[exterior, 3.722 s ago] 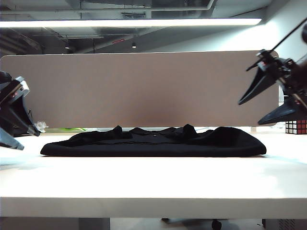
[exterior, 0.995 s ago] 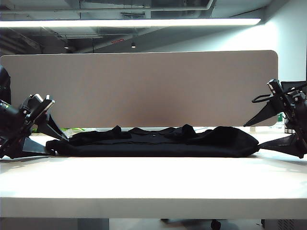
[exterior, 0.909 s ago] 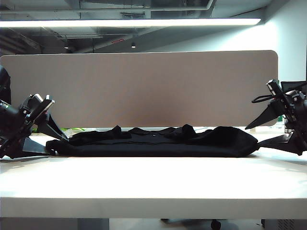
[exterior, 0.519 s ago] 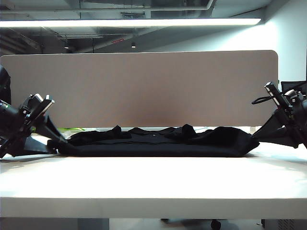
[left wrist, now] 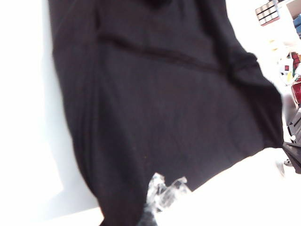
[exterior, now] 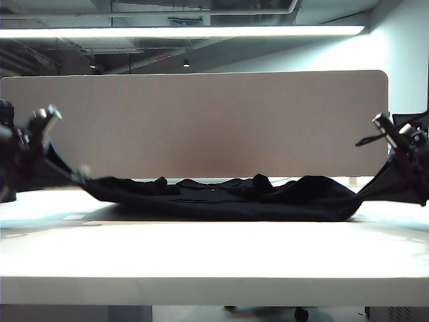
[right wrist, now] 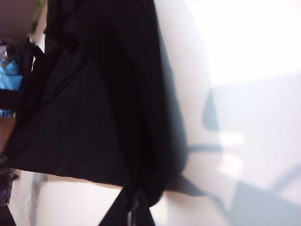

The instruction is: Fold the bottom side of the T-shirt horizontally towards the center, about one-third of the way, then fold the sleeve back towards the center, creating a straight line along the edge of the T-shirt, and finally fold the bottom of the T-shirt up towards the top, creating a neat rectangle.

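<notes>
The black T-shirt (exterior: 221, 198) lies stretched across the white table (exterior: 214, 255), with both ends pulled up off the surface. My left gripper (exterior: 79, 176) is at its left end, blurred, shut on the fabric and holding it above the table. At the right end my right gripper (exterior: 360, 195) is shut on the edge of the cloth, low by the table. In the left wrist view the T-shirt (left wrist: 160, 108) spreads away from the left gripper (left wrist: 141, 219), whose taped fingertip shows at the cloth's edge. In the right wrist view the T-shirt (right wrist: 94, 108) hangs from the closed right gripper (right wrist: 136, 207).
A beige partition board (exterior: 201, 121) stands right behind the shirt. A Rubik's cube (left wrist: 269, 10) and small items sit on the table beyond the shirt's far end in the left wrist view. Bare white table runs along the front.
Both grippers closed on the shirt's ends. The left gripper has risen, lifting the left end off the table; the right end is lifted slightly too.
</notes>
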Robot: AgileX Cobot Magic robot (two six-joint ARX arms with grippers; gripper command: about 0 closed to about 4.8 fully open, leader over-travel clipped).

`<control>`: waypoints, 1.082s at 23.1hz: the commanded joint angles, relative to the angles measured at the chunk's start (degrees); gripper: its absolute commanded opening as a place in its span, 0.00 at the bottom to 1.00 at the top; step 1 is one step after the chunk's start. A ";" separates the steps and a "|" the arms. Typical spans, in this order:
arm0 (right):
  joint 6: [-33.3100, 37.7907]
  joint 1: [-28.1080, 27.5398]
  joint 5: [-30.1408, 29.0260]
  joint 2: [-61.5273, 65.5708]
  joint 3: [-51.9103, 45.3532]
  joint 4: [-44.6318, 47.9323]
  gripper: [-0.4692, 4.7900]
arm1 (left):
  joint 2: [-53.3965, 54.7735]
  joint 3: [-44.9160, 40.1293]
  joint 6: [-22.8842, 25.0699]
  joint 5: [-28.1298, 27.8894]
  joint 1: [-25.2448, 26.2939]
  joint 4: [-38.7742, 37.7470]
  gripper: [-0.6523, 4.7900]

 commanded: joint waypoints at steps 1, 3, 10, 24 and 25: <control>-3.13 0.00 -0.39 -6.12 0.28 -3.28 0.08 | -6.10 0.17 4.83 0.70 1.14 -6.25 0.11; -3.48 0.00 -0.13 -10.51 0.28 -5.14 0.08 | -10.19 0.17 5.53 0.48 1.51 -9.49 0.11; -2.99 -0.02 0.57 -26.93 0.33 -9.77 0.08 | -22.27 0.17 7.93 -1.27 1.66 -19.85 0.11; -3.23 -0.09 6.56 -30.47 2.40 -10.05 0.08 | -25.62 0.22 1.22 -8.96 1.70 -7.91 0.11; -3.23 -0.07 5.75 -28.48 3.69 -9.99 0.08 | -24.98 0.28 -0.13 -8.98 1.68 -5.77 0.11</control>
